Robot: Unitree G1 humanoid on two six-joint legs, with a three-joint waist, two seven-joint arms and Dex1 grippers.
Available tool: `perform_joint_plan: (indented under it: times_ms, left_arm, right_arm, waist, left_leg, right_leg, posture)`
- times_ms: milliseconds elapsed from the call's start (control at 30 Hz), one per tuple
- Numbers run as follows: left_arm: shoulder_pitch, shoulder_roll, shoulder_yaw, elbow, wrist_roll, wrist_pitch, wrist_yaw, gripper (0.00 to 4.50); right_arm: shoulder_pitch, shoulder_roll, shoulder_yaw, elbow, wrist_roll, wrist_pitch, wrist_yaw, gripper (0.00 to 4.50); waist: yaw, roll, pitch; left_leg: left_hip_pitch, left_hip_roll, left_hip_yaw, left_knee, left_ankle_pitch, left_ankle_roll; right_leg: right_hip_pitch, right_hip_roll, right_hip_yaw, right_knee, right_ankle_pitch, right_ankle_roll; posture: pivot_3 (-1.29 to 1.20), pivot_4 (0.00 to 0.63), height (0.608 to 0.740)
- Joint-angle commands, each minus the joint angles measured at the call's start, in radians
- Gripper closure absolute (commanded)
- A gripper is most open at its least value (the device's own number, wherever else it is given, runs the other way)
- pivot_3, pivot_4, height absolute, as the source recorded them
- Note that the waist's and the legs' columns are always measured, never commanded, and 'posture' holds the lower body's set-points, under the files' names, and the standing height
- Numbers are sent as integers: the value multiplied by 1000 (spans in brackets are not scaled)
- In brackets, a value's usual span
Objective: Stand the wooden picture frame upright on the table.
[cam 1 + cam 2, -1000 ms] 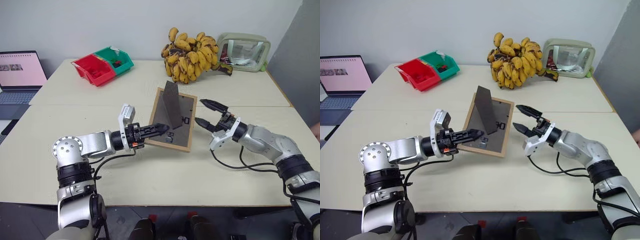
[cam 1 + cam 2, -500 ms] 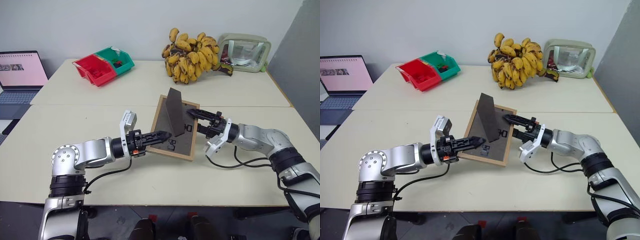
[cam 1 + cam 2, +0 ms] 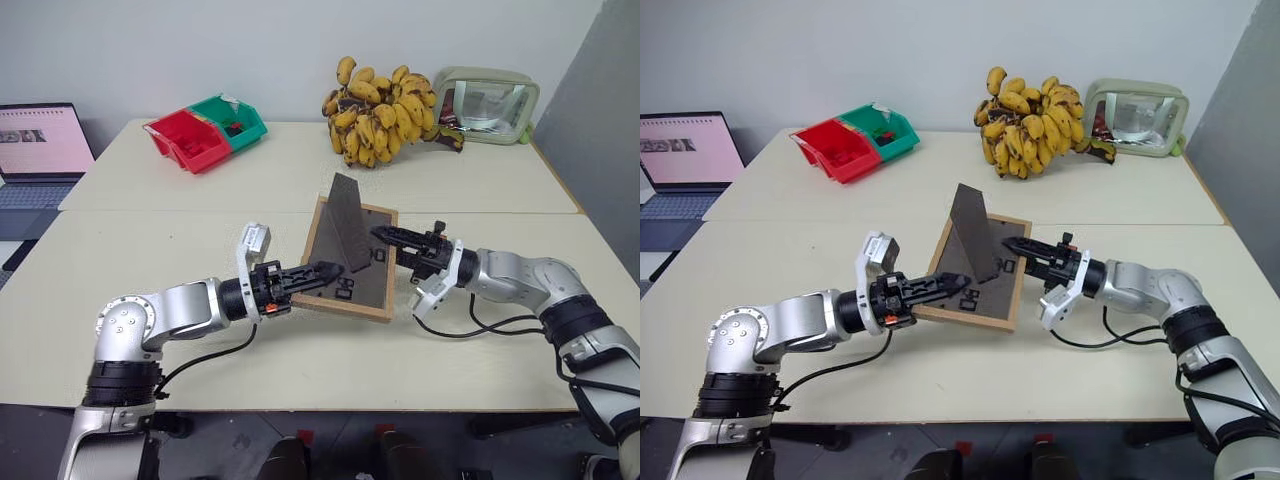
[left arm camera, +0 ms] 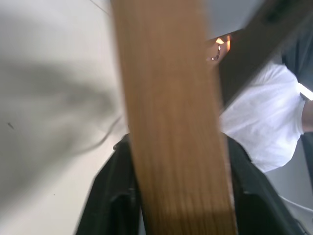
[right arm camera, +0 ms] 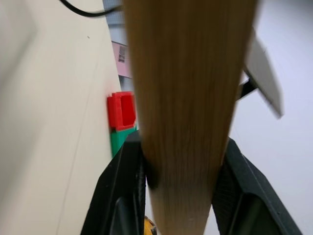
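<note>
Frame: small rectangular wooden picture frame (image 3: pixel 347 262) with light wood border and dark back panel, back side facing up, tilted, near the middle of the table just on the near side of the seam.
Stand: dark fold-out stand (image 3: pixel 345 222) projects upward from the back panel as a narrow wedge.
Frame support: the frame's left edge sits between the left gripper's fingers and its right edge between the right gripper's fingers; whether any edge touches the tabletop cannot be told.
Left gripper: left gripper (image 3: pixel 325 270), two black fingers pointing toward the robot's right, straddles the frame's left border. The left wrist view shows the wood border (image 4: pixel 171 127) running between both black fingers (image 4: pixel 110 196), so this pincer is set on the frame edge.
Right gripper: right gripper (image 3: pixel 385 237), pointing toward the robot's left, reaches over the frame's right border. The right wrist view shows the wood border (image 5: pixel 188 98) pinched between its fingers (image 5: pixel 122 191); narrow, closed on the frame.
Table: large cream-beige table (image 3: pixel 300 370) with a seam across it.
Far side, left: red plastic bin (image 3: pixel 186 138) joined to a green plastic bin (image 3: pixel 232 118).
Far side, centre: bunch of spotted yellow bananas (image 3: pixel 380 112).
Far side, right: clear pouch with pale green rim (image 3: pixel 488 104), just beside the bananas.
Off table, left: open laptop (image 3: pixel 38 150) with lit screen.
</note>
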Motion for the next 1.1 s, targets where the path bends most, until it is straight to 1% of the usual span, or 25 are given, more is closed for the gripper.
perform_joint_plan:
  times_ms: [33,67,133,200,233,267,300,333,367,400,433,467,500,533,600,667,700,767,867,967,1100]
  left_arm:
    - [-15,14,58,21,-10,-53,-3,1407]
    - [-19,16,73,13,-10,-54,-11,1260]
    - [1,35,111,-35,-10,-62,-14,761]
    - [31,78,152,-74,-10,-83,0,365]
    - [50,110,173,-109,35,-88,-14,243]
    - [71,123,195,-140,66,-111,-12,22]
    - [96,137,216,-181,114,-134,-17,0]
    - [113,144,230,-208,147,-152,-22,0]
    - [146,166,234,-282,245,-172,-55,0]
    - [177,176,235,-351,323,-192,-76,0]
    - [202,183,231,-406,394,-215,-100,0]
    - [226,180,227,-451,464,-250,-115,0]
    - [239,153,231,-469,486,-284,-108,0]
    - [248,133,230,-484,518,-312,-111,0]
    - [287,143,175,-545,709,-389,-175,0]
    - [323,143,128,-575,850,-450,-220,0]
    - [332,127,119,-575,882,-471,-224,0]
    - [338,101,111,-571,921,-496,-233,0]
    - [357,81,78,-583,1008,-535,-266,0]
    - [366,68,57,-586,1065,-554,-288,0]
    - [384,59,41,-591,1121,-569,-323,0]
  right_arm:
    - [-8,-23,-44,-8,54,-8,-4,3216]
    - [-5,-25,-43,-3,59,-11,-2,3216]
    - [-4,-21,-40,28,103,-19,24,3216]
    - [-11,-2,-33,78,200,-25,94,3216]
    - [-16,14,-30,106,271,-21,146,3216]
    - [-18,32,-14,135,364,-14,233,3216]
    - [-14,49,9,149,479,2,343,3216]
    - [-10,62,22,155,561,13,427,3216]
    - [1,88,24,143,659,63,520,3216]
    - [17,118,20,111,790,147,642,3216]
    - [28,141,14,87,886,212,739,3216]
    - [34,164,9,65,966,277,833,3216]
    - [38,190,-3,46,1034,361,918,3216]
    - [38,211,-15,35,1080,425,981,3216]
    - [34,262,-42,-4,1198,635,1111,3216]
    - [7,307,-78,-21,1297,862,1196,3216]
    - [-11,324,-93,-15,1322,949,1224,3216]
    - [-27,340,-117,-14,1333,1042,1256,3216]
    - [-99,401,-143,116,1345,1192,1345,3216]
    - [-181,478,-169,306,1303,1216,1388,3216]
    - [-236,535,-209,461,1258,1216,1408,3216]
  waist:
    - [0,0,0]
    - [0,0,0]
    - [0,0,0]
    - [-3,0,0]
    - [-5,0,0]
    - [-9,-1,0]
    - [-11,0,0]
    - [-10,0,0]
    - [-11,0,0]
    - [-11,-1,0]
    - [-11,-1,0]
    - [-11,-1,0]
    - [-8,-1,0]
    - [-2,-1,0]
    - [3,-1,0]
    - [6,0,0]
    - [7,0,0]
    - [12,0,1]
    - [16,0,1]
    - [11,0,1]
    - [10,0,1]
  left_leg:
    - [0,0,0,0,0,0]
    - [1,0,0,0,0,0]
    - [1,0,0,1,0,0]
    - [1,0,0,1,0,0]
    - [1,1,1,1,0,0]
    - [1,2,1,1,0,0]
    - [2,2,2,0,0,1]
    - [4,2,2,0,-2,3]
    - [6,2,2,-1,-2,4]
    - [7,3,1,-1,-2,4]
    - [7,3,1,-1,-2,4]
    - [7,3,0,-1,-2,4]
    - [7,3,-1,-1,-2,4]
    - [7,3,-1,-1,-2,4]
    - [7,3,-1,-1,-2,4]
    - [7,2,-2,-1,-2,4]
    - [7,2,-1,-1,-2,4]
    - [7,2,-1,-1,-2,4]
    - [7,2,-2,-1,-2,4]
    - [7,2,-1,-2,-2,4]
    - [7,3,-1,-2,-3,4]
  right_leg:
    - [0,0,0,1,0,0]
    - [0,0,0,1,0,0]
    - [0,0,0,1,0,0]
    - [0,0,0,1,0,0]
    - [0,0,1,1,0,0]
    - [0,0,2,1,0,0]
    - [1,-2,2,1,0,0]
    - [2,-2,2,1,0,-1]
    - [4,-2,2,2,0,-1]
    - [5,-2,1,1,0,-1]
    - [7,-2,1,0,0,-1]
    - [7,-2,1,0,0,-1]
    - [8,-2,1,-1,0,-1]
    - [8,-2,1,-1,0,-1]
    - [8,-2,-1,-1,0,-1]
    - [8,-2,-1,-1,0,-1]
    - [8,-2,-1,-1,0,-1]
    - [8,-2,-1,-1,0,-1]
    - [8,-2,-2,-2,0,-1]
    - [8,-1,-1,-2,0,-1]
    - [7,3,-2,-2,0,-1]
  posture:
    - [0,150,740]
    - [0,150,740]
    - [0,150,740]
    - [0,150,740]
    - [0,150,740]
    - [0,150,740]
    - [0,150,740]
    - [0,150,740]
    - [0,150,740]
    - [0,150,740]
    - [0,150,740]
    - [0,150,740]
    - [0,150,740]
    - [0,150,740]
    - [0,150,740]
    - [0,150,740]
    - [0,150,740]
    - [0,150,740]
    - [0,150,740]
    - [0,150,740]
    - [0,150,740]
